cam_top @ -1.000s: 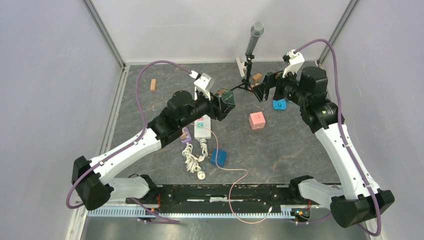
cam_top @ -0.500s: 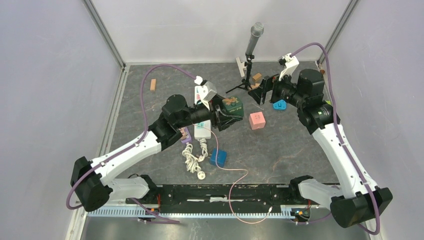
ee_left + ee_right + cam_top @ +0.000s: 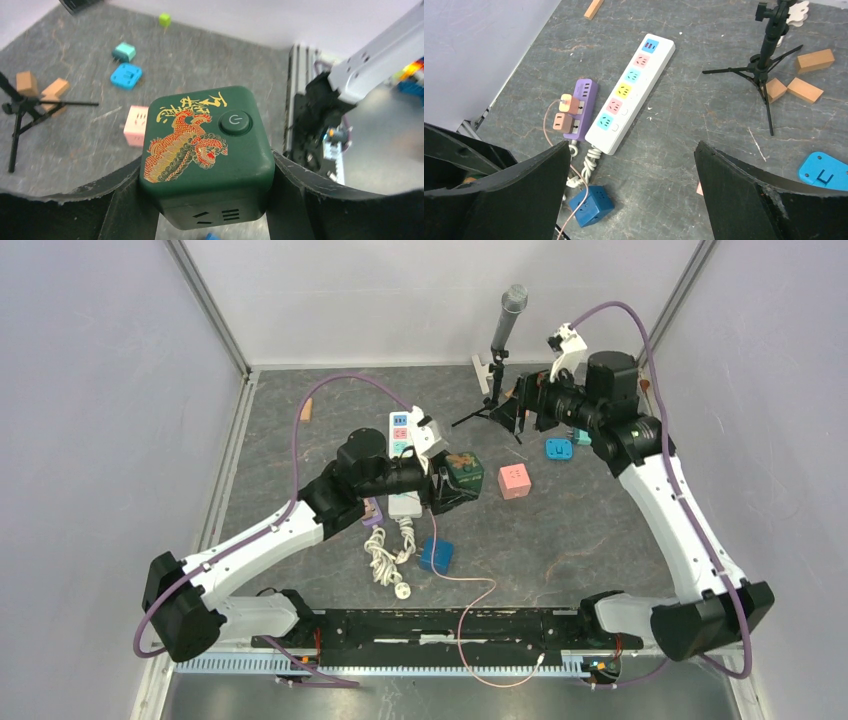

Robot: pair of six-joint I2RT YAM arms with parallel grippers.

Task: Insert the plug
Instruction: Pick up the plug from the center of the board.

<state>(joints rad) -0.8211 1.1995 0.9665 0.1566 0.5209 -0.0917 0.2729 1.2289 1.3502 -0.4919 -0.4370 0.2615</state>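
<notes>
Left gripper (image 3: 455, 480) clamps the green cube (image 3: 200, 145) just right of the strip (image 3: 400, 432), which runs away from the bases; right gripper (image 3: 522, 408) gapes empty

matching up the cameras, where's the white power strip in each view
top external: white power strip left of centre, partly under the left arm
left wrist: not in it
right wrist: upper middle, lying diagonal
shared landmark: microphone tripod, in all three
</notes>
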